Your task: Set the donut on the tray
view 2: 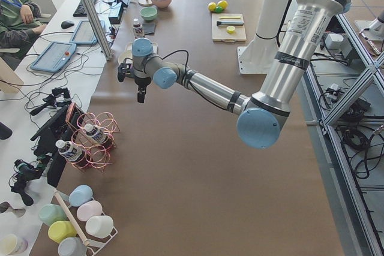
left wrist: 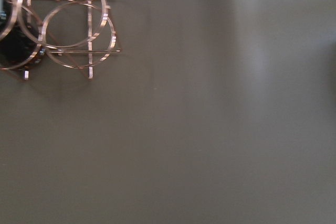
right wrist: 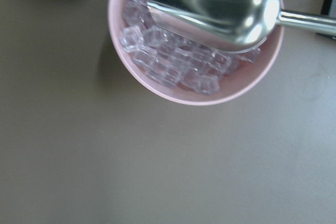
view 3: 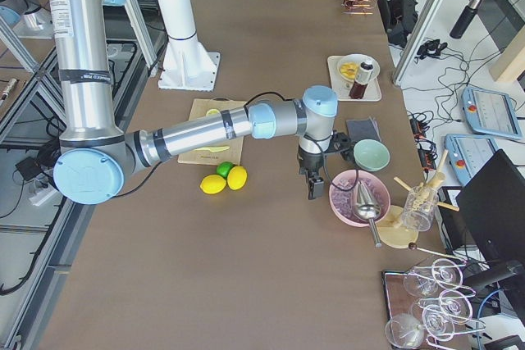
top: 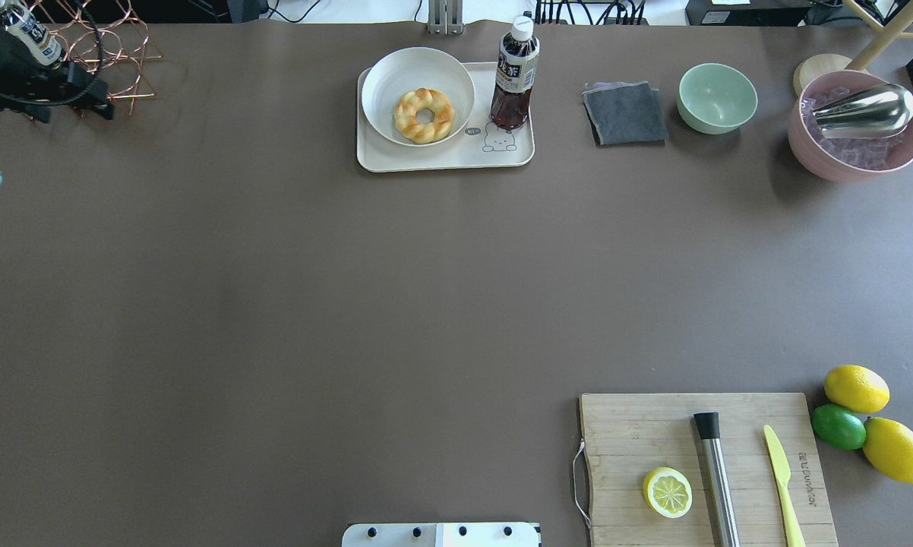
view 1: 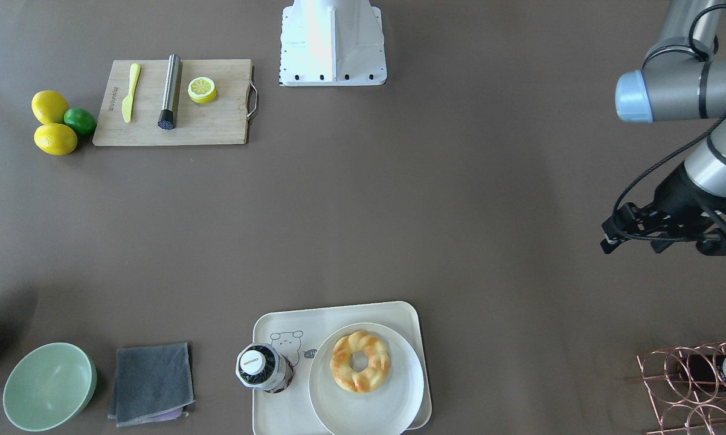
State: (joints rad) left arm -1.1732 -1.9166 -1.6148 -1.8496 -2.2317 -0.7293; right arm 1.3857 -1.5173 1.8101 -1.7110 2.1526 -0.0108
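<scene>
The donut point(view 1: 360, 361), a golden braided ring, lies in a round off-white plate point(view 1: 366, 417). The plate stands on the cream tray point(view 1: 276, 411) at the table's far edge; donut point(top: 424, 115) and tray point(top: 441, 161) also show in the overhead view. A dark tea bottle point(view 1: 263, 367) stands upright on the tray beside the plate. My left gripper point(view 2: 141, 95) hangs above bare table near the wire rack, far from the tray; it is open. My right gripper point(view 3: 316, 190) hovers beside the pink bowl, open.
A copper wire rack point(view 1: 695, 386) with bottles stands near my left gripper. A pink bowl point(right wrist: 194, 82) holds ice cubes and a metal scoop. A green bowl point(view 1: 49, 386) and a grey cloth point(view 1: 151, 383) lie beside the tray. A cutting board point(view 1: 218, 127), lemons and a lime sit near the robot.
</scene>
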